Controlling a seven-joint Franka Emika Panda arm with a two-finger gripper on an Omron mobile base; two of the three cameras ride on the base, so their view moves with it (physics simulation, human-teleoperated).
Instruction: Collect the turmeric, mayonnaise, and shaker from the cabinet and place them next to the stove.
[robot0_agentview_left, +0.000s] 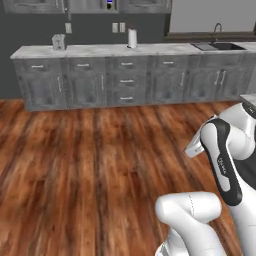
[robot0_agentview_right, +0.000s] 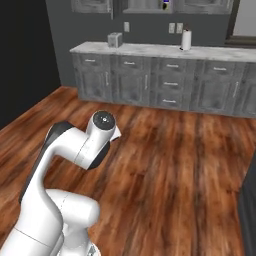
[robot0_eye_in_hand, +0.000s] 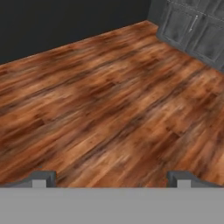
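1. The gripper (robot0_eye_in_hand: 111, 178) has its two fingertips spread wide, nothing between them, pointing down at bare wood floor (robot0_eye_in_hand: 100, 109).
2. The arm (robot0_agentview_left: 225, 165) is folded up over the floor, well away from the counter (robot0_agentview_left: 100, 50).
3. The counter runs along the dark back wall, with grey drawers (robot0_agentview_left: 127, 80) and doors beneath it.
4. A white paper-towel roll (robot0_agentview_left: 132, 38) stands upright on the counter, near its middle.
5. A small grey toaster-like box (robot0_agentview_left: 59, 42) sits on the counter, toward its left end.
6. A sink (robot0_agentview_left: 220, 46) with a faucet is set into the counter's right end.
7. Wall cabinets (robot0_agentview_right: 91, 5) hang above the counter; just their lower edges show.
8. A small blue object (robot0_agentview_right: 166, 4) sits inside an open wall cabinet, above the counter; what it is cannot be told.
9. The stove, turmeric and shaker cannot be made out.
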